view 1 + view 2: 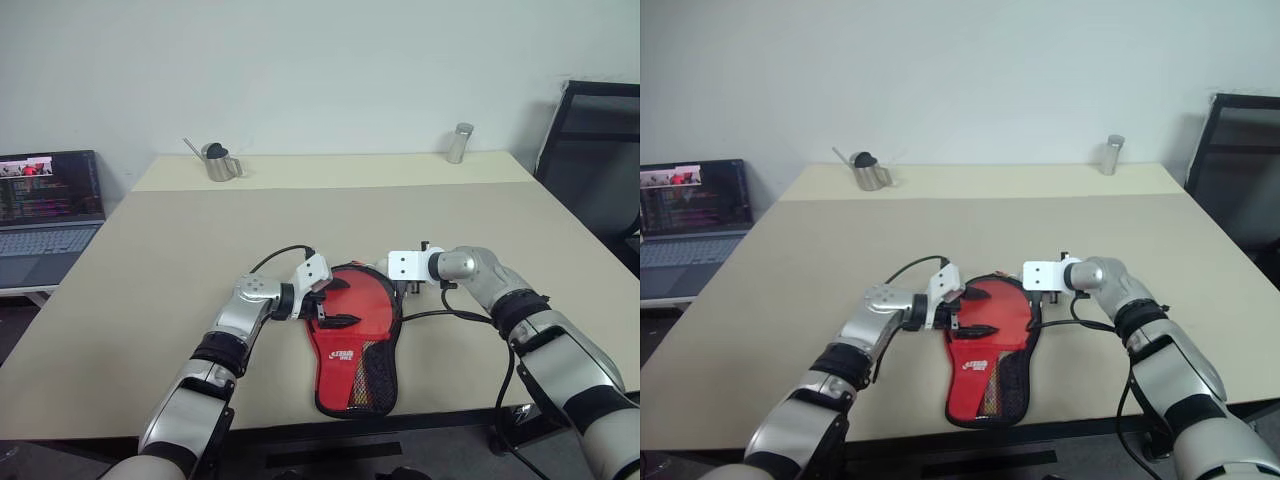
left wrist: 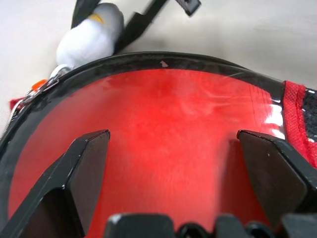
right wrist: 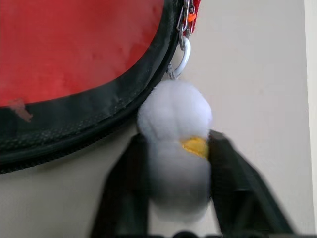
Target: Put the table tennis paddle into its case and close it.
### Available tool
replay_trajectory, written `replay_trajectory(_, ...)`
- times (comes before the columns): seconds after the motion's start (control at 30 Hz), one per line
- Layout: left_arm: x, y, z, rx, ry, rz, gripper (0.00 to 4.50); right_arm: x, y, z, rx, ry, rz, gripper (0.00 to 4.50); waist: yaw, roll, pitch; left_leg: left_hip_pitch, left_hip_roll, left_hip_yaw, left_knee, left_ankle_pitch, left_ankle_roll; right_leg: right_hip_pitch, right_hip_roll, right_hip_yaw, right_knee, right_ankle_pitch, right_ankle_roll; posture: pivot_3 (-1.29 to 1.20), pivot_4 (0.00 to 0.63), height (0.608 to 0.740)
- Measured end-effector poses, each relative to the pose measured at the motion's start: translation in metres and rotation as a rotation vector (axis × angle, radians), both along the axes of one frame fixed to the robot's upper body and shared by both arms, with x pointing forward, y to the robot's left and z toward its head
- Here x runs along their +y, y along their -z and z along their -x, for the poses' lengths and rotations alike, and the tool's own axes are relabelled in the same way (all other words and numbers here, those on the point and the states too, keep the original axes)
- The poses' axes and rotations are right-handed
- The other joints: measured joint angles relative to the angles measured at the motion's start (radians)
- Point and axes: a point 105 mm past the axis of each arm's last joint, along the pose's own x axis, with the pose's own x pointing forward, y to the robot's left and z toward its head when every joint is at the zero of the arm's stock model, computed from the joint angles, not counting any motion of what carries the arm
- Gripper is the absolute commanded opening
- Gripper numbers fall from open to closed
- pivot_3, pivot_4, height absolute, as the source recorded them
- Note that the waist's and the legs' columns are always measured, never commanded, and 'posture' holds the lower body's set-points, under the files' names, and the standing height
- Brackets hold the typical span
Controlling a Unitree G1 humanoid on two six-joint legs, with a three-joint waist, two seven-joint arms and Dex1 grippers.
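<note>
Near the front edge of the tabletop [image 1: 180,240] the case [image 1: 352,345] lies red side up, its round head toward the far edge. The table tennis paddle itself I can't make out, so it is probably inside already; the closing looks like what is left. The left pincer [image 1: 325,300] rests spread wide over the head, holding nothing. The right wrist view adds what the head views hide: the right pincer [image 3: 173,171] closed around a white plush charm [image 3: 174,144] clipped to the zipper pull.
</note>
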Motion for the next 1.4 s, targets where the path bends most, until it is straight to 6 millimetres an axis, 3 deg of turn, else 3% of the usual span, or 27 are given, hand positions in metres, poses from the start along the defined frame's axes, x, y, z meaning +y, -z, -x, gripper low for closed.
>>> replay_trajectory(0.1,-0.004,0.001,-0.003,0.0,-0.002,-0.002,4.5,0.0,0.0,0.0,0.004,0.0,0.001,0.0,0.0,0.0,0.0,0.001,0.0,0.0,0.0,0.0,0.0,0.0,0.0,0.0,0.0,0.0,0.0,0.0,0.15,0.74)
replay_trajectory(0.43,-0.011,0.007,-0.005,-0.002,0.011,0.007,4.5,-0.014,-0.014,0.004,0.001,0.008,0.025,0.0,0.001,0.001,-0.001,0.001,0.0,0.0,0.0,0.0,0.0,0.002,0.0,-0.001,0.0,0.0,0.0,0.0,0.15,0.74)
replay_trajectory(0.77,-0.012,0.01,-0.004,-0.007,0.018,0.008,4.5,-0.032,-0.017,0.03,0.068,0.045,-0.015,0.0,0.004,0.003,-0.004,0.002,0.0,-0.001,0.0,0.0,0.0,0.002,-0.001,-0.002,0.0,0.0,0.0,0.0,0.15,0.74)
replay_trajectory(0.93,-0.014,0.011,-0.004,-0.007,0.022,0.011,4.5,-0.054,-0.017,0.044,0.097,0.098,-0.01,0.0,0.005,0.004,-0.005,0.002,0.0,-0.001,0.0,0.0,0.0,0.003,-0.001,-0.002,-0.001,0.0,0.0,0.0,0.15,0.74)
replay_trajectory(1.17,-0.017,0.013,-0.004,0.001,0.027,0.007,4.5,-0.094,-0.022,0.092,0.187,0.167,0.001,0.0,0.013,0.006,-0.008,0.001,0.0,-0.002,0.0,0.0,0.0,0.003,-0.001,-0.003,-0.003,0.0,0.0,0.0,0.15,0.74)
replay_trajectory(1.4,-0.018,0.015,-0.004,0.012,0.026,-0.004,4.5,-0.083,0.005,0.171,0.391,0.1,0.021,0.0,0.02,0.008,-0.016,0.002,0.0,-0.006,0.0,-0.001,0.0,0.004,-0.001,-0.003,-0.005,-0.001,0.001,0.0,0.15,0.74)
